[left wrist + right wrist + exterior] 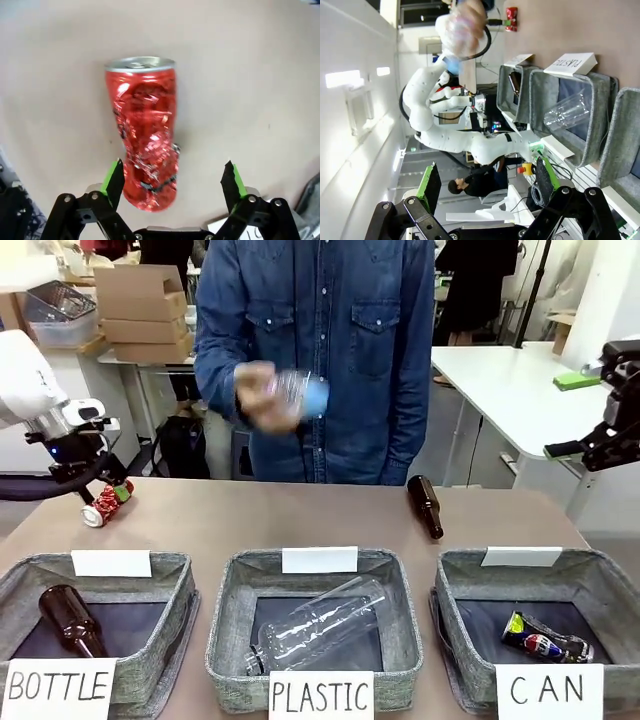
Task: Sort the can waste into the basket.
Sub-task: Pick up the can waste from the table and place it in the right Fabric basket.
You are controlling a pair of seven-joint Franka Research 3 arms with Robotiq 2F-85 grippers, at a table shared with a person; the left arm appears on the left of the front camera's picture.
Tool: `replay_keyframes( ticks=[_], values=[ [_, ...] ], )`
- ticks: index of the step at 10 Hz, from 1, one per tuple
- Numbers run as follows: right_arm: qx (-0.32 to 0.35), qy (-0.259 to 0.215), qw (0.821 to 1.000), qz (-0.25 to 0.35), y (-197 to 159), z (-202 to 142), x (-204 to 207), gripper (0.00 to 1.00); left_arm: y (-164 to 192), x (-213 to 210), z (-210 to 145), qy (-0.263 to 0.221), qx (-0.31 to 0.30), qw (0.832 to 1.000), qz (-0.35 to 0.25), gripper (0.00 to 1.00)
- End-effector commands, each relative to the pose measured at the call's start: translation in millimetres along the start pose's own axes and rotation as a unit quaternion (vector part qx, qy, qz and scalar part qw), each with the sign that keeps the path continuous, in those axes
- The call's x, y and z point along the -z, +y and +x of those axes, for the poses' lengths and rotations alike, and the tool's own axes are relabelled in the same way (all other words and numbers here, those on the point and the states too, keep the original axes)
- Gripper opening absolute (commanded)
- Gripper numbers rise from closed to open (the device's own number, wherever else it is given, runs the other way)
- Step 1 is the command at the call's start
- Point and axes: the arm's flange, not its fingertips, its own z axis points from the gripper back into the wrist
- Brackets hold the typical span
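A crushed shiny red can (106,504) with a silver top lies on its side at the far left of the table. My left gripper (98,486) hovers right over it. In the left wrist view this gripper (172,177) is open, and the red can's (145,135) bottom end sits between the green pads, untouched. A dark blue-black Pepsi can (545,637) lies inside the grey basket (520,575) marked "CAN" at the front right. My right gripper (598,445) hangs high at the right edge. In its own wrist view it (486,180) is open and holds nothing.
A person across the table holds a clear plastic bottle (290,395) in one hand. A brown bottle (425,506) lies on the table right of centre. The "PLASTIC" basket (232,590) holds a clear bottle. The "BOTTLE" basket (175,575) holds a brown one.
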Motion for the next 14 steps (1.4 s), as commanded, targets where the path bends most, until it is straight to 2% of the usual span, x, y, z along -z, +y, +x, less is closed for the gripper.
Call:
replay_keyframes(
  ticks=[1,4,7,8,9,10,11,12,14],
  values=[
    [-0.010,0.003,1.000,-0.002,0.3,0.1,-1.8,1.00,5.2,11.2,9.6,-0.019,-0.022,0.999,0.045,1.00],
    [-0.010,0.003,1.000,-0.002,0.3,0.1,-1.8,1.00,2.4,17.0,16.8,-0.044,-0.017,0.997,0.059,1.00],
    [-0.010,0.003,1.000,-0.002,0.3,0.1,-1.8,1.00,3.5,20.6,19.4,-0.039,-0.034,0.997,0.058,1.00],
    [-0.010,0.003,1.000,-0.002,0.3,0.1,-1.8,1.00,3.5,21.4,18.8,-0.034,-0.035,0.997,0.065,0.40],
    [-0.010,0.003,1.000,-0.002,0.3,0.1,-1.8,1.00,1.3,21.0,16.7,-0.040,-0.030,0.996,0.067,0.40],
    [-0.010,0.003,1.000,-0.002,0.3,0.1,-1.8,1.00,-1.0,21.5,14.9,-0.045,-0.028,0.996,0.075,0.00],
    [-0.010,0.003,1.000,-0.002,0.3,0.1,-1.8,1.00,-1.5,21.7,14.0,-0.043,-0.024,0.996,0.077,0.35],
    [-0.010,0.003,1.000,-0.002,0.3,0.1,-1.8,1.00,-2.0,22.7,13.2,-0.041,-0.020,0.996,0.078,0.00],
    [-0.010,0.003,1.000,-0.002,0.3,0.1,-1.8,1.00,-4.3,23.9,11.8,-0.039,-0.018,0.996,0.083,0.00]
  ],
)
